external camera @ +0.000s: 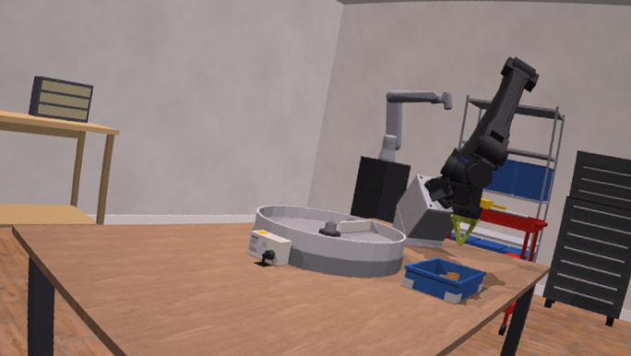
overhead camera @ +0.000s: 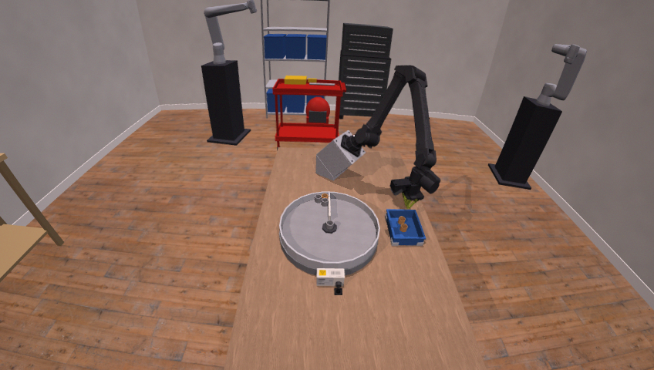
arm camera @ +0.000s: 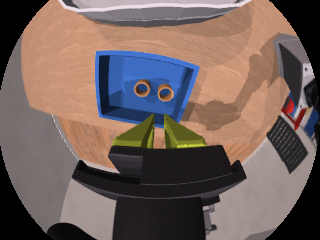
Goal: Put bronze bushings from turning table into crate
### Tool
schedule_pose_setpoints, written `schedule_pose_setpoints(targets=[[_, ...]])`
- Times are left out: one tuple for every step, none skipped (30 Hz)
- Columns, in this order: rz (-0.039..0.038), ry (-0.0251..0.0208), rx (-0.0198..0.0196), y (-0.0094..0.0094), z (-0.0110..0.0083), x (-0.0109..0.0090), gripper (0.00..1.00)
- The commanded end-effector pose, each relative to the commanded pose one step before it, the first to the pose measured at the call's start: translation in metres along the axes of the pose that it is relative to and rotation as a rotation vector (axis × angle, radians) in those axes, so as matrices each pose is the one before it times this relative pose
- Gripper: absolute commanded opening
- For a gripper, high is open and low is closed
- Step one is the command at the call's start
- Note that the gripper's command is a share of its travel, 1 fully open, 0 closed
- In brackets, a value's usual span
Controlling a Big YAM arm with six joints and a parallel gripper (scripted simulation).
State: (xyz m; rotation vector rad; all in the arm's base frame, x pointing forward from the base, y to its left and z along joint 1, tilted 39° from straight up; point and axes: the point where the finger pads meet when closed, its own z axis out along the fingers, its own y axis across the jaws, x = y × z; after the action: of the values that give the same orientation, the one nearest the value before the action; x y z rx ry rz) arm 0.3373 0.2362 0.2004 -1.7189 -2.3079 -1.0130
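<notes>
The blue crate (overhead camera: 406, 241) (external camera: 427, 281) (arm camera: 103, 85) stands to the right of the turning table. Two bronze bushings stand in it: one bushing (overhead camera: 402, 220) (arm camera: 136, 91) and another (overhead camera: 403, 227) (arm camera: 165, 100), close together. On the grey turning table (overhead camera: 305, 238) (external camera: 343, 249), at the back left of the pale divider, are a bronze bushing (overhead camera: 325, 196), a steel bushing (overhead camera: 318, 198) and another steel bushing (overhead camera: 325, 202), grouped closely. The rim hides them in the exterior view. My gripper (overhead camera: 409, 206) (external camera: 460, 244) (arm camera: 159, 117) is shut with nothing held, a small gap between its tips, above the crate's back edge.
The pale divider (overhead camera: 328, 208) (external camera: 355, 226) runs from the hub (overhead camera: 329, 227) (external camera: 330, 229) to the turning table's rim. A white box (overhead camera: 330, 277) (external camera: 268, 247) stands at its front. The grey angled arm mount (overhead camera: 334, 160) (external camera: 417, 212) stands behind.
</notes>
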Motion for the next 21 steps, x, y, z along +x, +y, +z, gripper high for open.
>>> schedule_pose_setpoints(targets=[[-0.02239, 0.01366, -0.07349, 0.02635, -0.02420, 0.01016, 0.13], [0.00010, -0.00014, 0.00018, 0.00001, -0.00010, -0.00005, 0.13], [0.00071, -0.00090, 0.00139, -0.00017, -0.00044, -0.00039, 0.13], [0.00181, -0.00186, 0.00400, -0.00092, -0.00062, -0.00086, 0.13], [-0.00020, -0.00021, 0.00178, -0.00042, -0.00061, -0.00005, 0.13], [-0.00030, 0.00003, -0.00005, 0.00003, -0.00067, 0.00003, 0.13], [0.00016, -0.00007, -0.00007, 0.00003, -0.00061, 0.00001, 0.13], [0.00000, 0.00000, 0.00000, 0.00000, 0.00000, 0.00000, 0.13], [0.00000, 0.00000, 0.00000, 0.00000, 0.00000, 0.00000, 0.13], [-0.00032, 0.00258, -0.01042, 0.00262, -0.00045, 0.00069, 0.13], [0.00016, -0.00047, 0.00161, -0.00040, -0.00021, -0.00011, 0.13], [0.00003, -0.00022, 0.00036, -0.00009, -0.00004, -0.00005, 0.13], [0.00000, -0.00003, -0.00001, 0.00000, 0.00000, -0.00001, 0.13], [-0.00059, 0.00041, 0.00035, -0.00012, 0.00009, 0.00030, 0.13], [-0.00043, 0.00030, 0.00026, -0.00009, 0.00007, 0.00022, 0.13], [-0.00002, -0.00005, -0.00001, 0.00000, 0.00000, 0.00000, 0.13], [0.00000, -0.00005, -0.00001, 0.00000, 0.00000, -0.00001, 0.13], [0.00000, 0.00000, 0.00000, 0.00000, 0.00000, 0.00000, 0.13], [0.00000, 0.00000, 0.00000, 0.00000, 0.00000, 0.00000, 0.13], [0.00000, 0.00000, 0.00000, 0.00000, 0.00000, 0.00000, 0.13], [0.00000, 0.00000, 0.00000, 0.00000, 0.00000, 0.00000, 0.13]])
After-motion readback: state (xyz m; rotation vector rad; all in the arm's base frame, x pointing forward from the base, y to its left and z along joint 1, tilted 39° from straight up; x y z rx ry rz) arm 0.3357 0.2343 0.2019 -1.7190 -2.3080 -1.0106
